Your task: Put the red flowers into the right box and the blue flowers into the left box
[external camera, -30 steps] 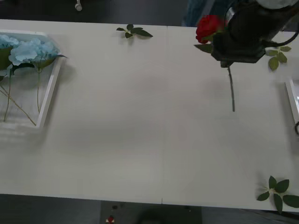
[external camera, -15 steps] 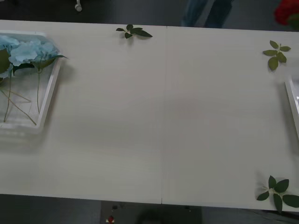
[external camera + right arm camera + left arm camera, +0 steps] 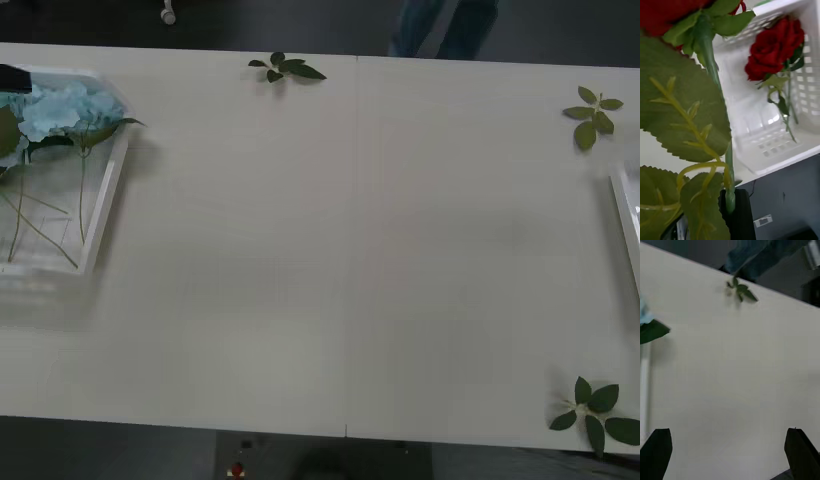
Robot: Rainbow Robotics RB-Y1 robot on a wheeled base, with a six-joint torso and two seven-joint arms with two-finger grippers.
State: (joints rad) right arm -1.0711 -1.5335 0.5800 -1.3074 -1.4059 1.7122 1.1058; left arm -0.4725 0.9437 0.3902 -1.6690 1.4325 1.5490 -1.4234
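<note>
From above we look forward and down across the whole table (image 3: 350, 250). Our left wrist camera hangs over the same tabletop, sharing the leaf sprig (image 3: 285, 68) (image 3: 739, 290) at the far edge. Our right wrist camera sits very close behind a red flower's stem (image 3: 717, 86), facing the right box (image 3: 767, 127).

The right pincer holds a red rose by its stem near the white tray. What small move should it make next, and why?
Probably lower the held artificial red rose over the shallow white plastic tray and release. The right pincer is shut on its green stem, the tray lies just beyond, and another red rose already rests inside. The left pincer is moving open over the table.
</note>
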